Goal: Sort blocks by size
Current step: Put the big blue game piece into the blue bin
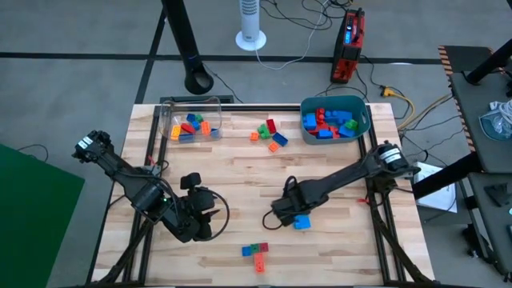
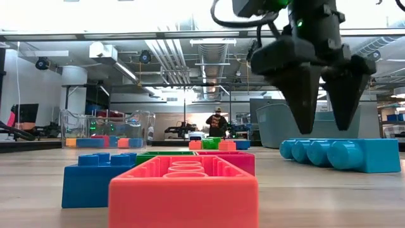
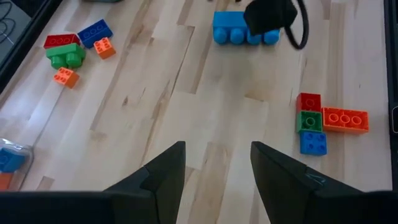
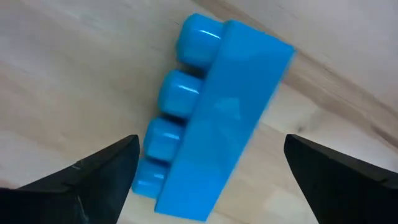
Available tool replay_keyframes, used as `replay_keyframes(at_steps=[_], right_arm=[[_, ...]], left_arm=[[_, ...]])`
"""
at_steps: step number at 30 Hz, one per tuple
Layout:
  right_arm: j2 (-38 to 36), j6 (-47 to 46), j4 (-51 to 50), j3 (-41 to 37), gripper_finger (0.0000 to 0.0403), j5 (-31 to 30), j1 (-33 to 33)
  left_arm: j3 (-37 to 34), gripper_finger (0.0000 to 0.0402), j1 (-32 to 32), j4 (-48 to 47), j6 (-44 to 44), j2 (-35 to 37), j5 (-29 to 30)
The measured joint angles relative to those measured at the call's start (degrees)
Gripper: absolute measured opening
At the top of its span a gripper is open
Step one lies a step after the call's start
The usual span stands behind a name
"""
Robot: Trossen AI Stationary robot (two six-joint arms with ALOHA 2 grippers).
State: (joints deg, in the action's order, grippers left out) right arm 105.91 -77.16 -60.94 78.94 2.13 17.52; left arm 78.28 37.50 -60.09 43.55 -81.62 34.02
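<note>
Blue brick: we see a long light-blue brick lying on its side on the bare wood at the table's right-centre, its row of four studs pointing sideways.
Right gripper: our right gripper hangs just above this brick with its fingers spread wide, one to either side, holding nothing.
Left gripper: our left gripper waits over the table's left-front area, fingers parted and empty.
Front cluster: near the front edge we count four bricks touching one another: one red, one green, one blue, one longer orange.
Middle cluster: between the two containers lie about five bricks: red, blue, green and two small orange ones.
Clear box: the clear plastic box at the back left holds several small bricks, orange, blue and red; we cannot count them exactly.
Teal tub: the teal tub at the back right holds a pile of blue and red bricks, also too heaped to count.
Progress: we judge the sort well under way; roughly ten bricks are left on the wood.
</note>
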Motion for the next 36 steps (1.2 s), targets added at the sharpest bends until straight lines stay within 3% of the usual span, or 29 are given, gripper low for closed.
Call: replay_keyframes(at_steps=[17, 21, 27, 32, 36], right_arm=[[4.89, 2.42, 12.55, -4.96, 0.0383, 3.83, -1.78], [5.03, 2.74, 13.03, -5.03, 0.0348, 4.41, -1.78], [4.17, 4.83, 13.14, -5.14, 0.0253, 4.33, -1.75], [3.28, 6.75, 13.22, -5.25, 0.0251, 5.25, -1.93], [0.38, 7.30, 13.18, -4.66, 0.0251, 5.81, -2.44]], left_arm=[[0.00, 0.0168, -0.07, 0.11, 0.02, -0.02, 1.38], [0.00, 0.0168, -0.12, 0.30, -0.11, -0.02, 1.40], [0.00, 0.0168, -0.30, 0.28, -1.49, 0.10, 1.70], [2.21, 0.0168, -0.38, -0.39, 0.58, 0.13, 6.10], [5.29, 0.0168, -0.58, -1.59, -4.50, 0.17, 8.10]])
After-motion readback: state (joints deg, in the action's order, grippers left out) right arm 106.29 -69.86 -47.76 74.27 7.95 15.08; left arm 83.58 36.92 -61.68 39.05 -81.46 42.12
